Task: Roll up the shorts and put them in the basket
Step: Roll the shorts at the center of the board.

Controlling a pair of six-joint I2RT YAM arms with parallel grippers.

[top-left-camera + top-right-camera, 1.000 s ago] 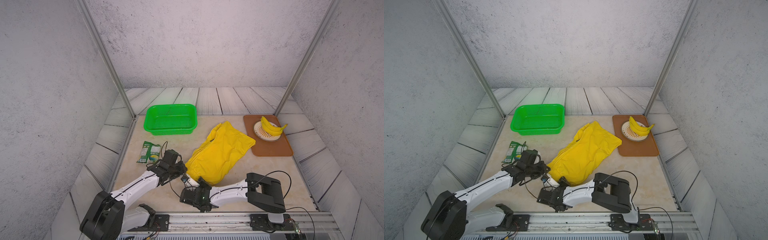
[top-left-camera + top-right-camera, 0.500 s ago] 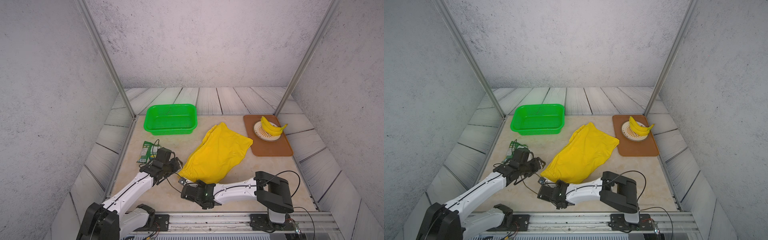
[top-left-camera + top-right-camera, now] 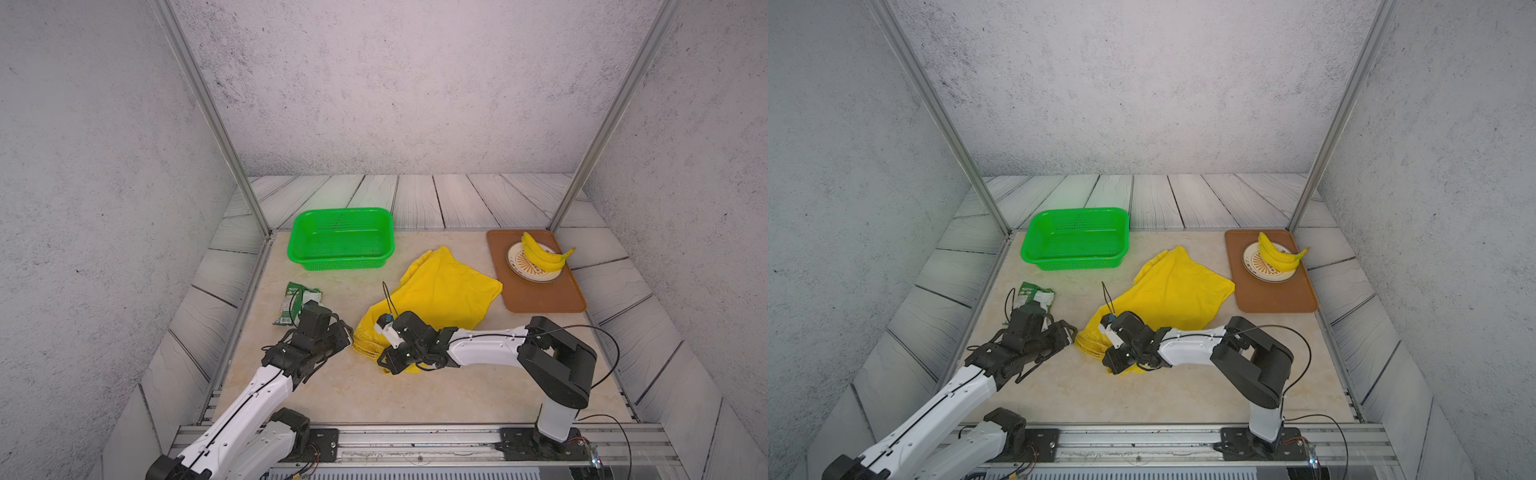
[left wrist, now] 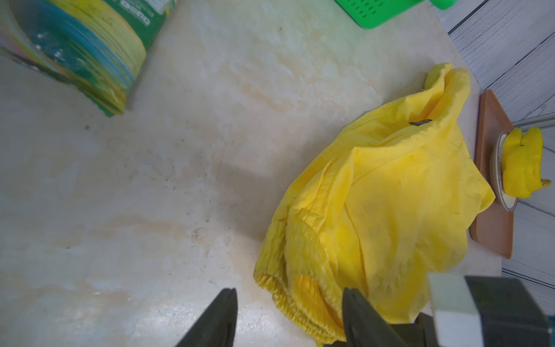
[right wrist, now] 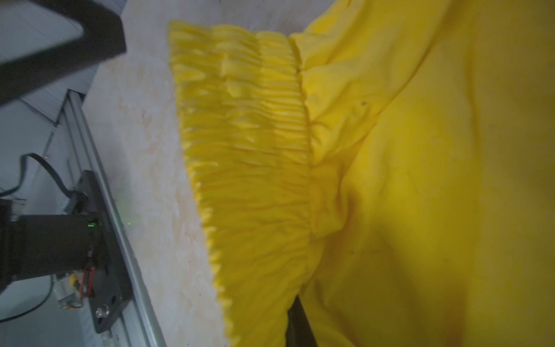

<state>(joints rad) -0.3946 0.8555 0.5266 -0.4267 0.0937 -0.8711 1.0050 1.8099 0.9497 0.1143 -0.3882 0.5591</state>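
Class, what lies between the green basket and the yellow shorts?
Nothing; only bare table lies between the basket and the shorts, shown in both top views.

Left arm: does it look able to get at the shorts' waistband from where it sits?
Probably yes. The left gripper stands open right at the waistband of the shorts, and nothing lies between them. The right gripper sits on the same edge further along, so room looks tight.

I work in a robot test cell: grey speckled wall panels box in my beige marble-look tabletop. Slanted aluminium frame posts rise at its corners. My white-and-black arms bolt to an aluminium rail along the front.
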